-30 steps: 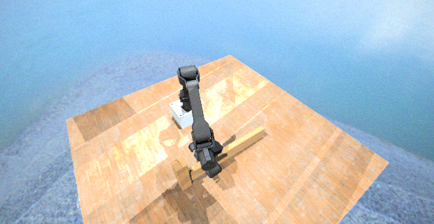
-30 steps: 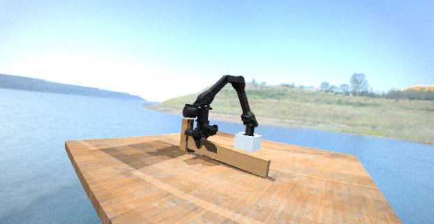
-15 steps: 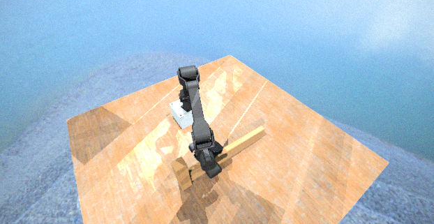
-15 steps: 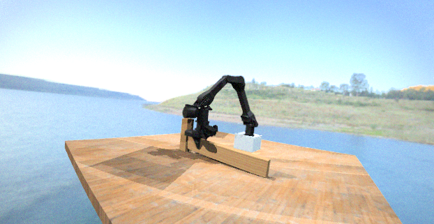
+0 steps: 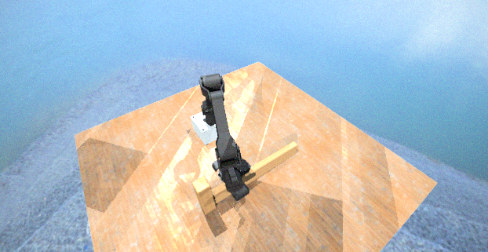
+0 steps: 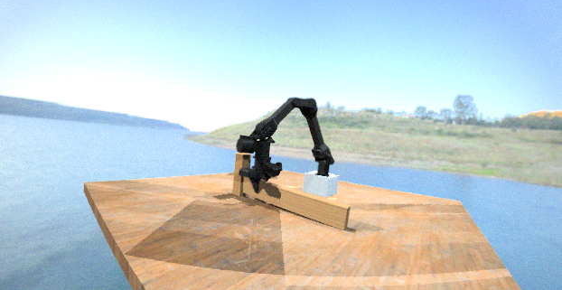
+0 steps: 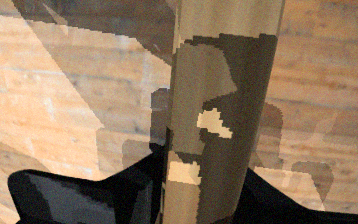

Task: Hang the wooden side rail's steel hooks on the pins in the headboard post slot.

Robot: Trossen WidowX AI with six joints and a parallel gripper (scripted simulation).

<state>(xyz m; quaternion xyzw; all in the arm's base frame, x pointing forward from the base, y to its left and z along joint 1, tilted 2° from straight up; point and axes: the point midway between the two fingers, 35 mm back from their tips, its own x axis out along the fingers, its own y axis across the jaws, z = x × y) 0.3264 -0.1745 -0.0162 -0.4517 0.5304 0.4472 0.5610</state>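
The wooden side rail [image 5: 275, 158] [image 6: 316, 206] [image 7: 230, 19] stands on its narrow edge. Its far end appears to rest on the table, and its other end is close up to the headboard post's face. The upright headboard post [image 5: 206, 201] [image 6: 238, 173] is a short wooden block. My gripper [image 6: 257, 188] [image 7: 195, 151] points down and is shut on the rail near the post end, one finger on each side. In the top view the arm hides the fingertips. The hooks, pins and slot cannot be made out, so whether the hooks sit on the pins does not show.
The white base block [image 5: 204, 132] [image 6: 321, 184] carries the arm, which arches over to the rail. The wooden table [image 5: 314, 134] [image 6: 407, 240] has shadows and bright patches on it. The post stands just beyond the gripper on the side away from the rail's far end.
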